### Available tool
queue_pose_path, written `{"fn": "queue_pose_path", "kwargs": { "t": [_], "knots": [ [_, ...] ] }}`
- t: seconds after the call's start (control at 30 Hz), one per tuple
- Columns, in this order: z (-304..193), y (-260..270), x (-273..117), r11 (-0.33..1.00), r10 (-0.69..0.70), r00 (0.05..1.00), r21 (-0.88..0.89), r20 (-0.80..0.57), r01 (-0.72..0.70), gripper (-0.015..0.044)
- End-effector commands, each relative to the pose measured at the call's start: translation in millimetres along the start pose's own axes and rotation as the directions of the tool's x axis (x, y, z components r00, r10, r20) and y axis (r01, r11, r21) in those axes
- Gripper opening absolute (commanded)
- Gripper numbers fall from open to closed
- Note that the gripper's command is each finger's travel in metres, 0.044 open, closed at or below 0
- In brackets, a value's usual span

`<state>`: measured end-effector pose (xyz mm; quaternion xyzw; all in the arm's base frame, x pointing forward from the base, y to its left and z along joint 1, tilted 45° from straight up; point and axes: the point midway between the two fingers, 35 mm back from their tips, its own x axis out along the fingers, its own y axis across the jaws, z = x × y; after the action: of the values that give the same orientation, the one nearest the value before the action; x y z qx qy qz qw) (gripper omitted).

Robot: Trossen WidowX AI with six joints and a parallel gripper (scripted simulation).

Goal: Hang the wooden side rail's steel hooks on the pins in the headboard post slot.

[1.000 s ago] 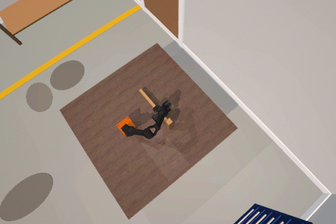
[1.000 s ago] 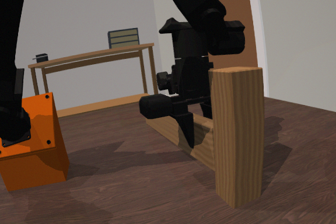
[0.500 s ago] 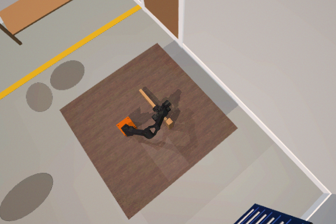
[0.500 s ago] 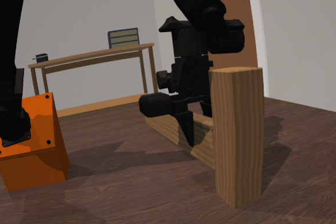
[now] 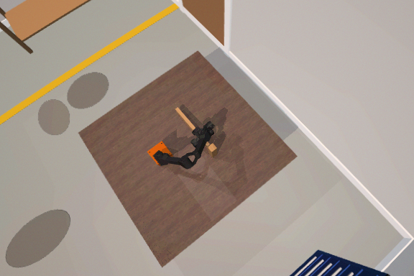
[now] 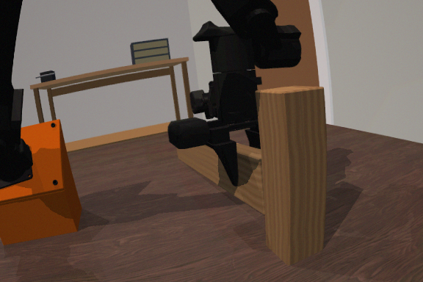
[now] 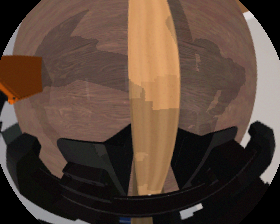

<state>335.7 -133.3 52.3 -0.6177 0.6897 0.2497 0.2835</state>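
The wooden side rail (image 5: pixel 185 118) (image 6: pixel 203 161) (image 7: pixel 153 65) runs away from the post, with its far end low at the table. My gripper (image 6: pixel 244 165) (image 7: pixel 147 125) is shut on the rail near its post end, one finger on each side. The upright headboard post (image 5: pixel 212 148) (image 6: pixel 294 165) stands at the rail's near end. In the exterior view the rail's end meets the post's left edge and passes out of sight behind it. The hooks, slot and pins are hidden, so I cannot tell whether the hooks sit on the pins.
The orange base block (image 5: pixel 154 148) (image 6: pixel 34 213) (image 7: pixel 23 72) of the arm stands left of the rail and post. The brown table top (image 5: pixel 137 194) (image 6: pixel 151 250) carries the arm's shadows. A wooden bench (image 6: pixel 114 72) stands far back in the exterior view.
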Motion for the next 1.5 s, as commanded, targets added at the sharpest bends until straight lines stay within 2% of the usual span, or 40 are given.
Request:
{"fn": "queue_pose_path", "kwargs": {
  "t": [0.0, 1.47],
  "knots": [
    [2.0, -2.0, -4.9, 1.000, -0.010, 1.000, -0.004, 0.006, 0.010, 0.0000],
    [-2.0, -2.2, -5.0, 1.000, -0.010, 1.000, -0.004, 0.006, 0.010, 0.0000]
  ]
}}
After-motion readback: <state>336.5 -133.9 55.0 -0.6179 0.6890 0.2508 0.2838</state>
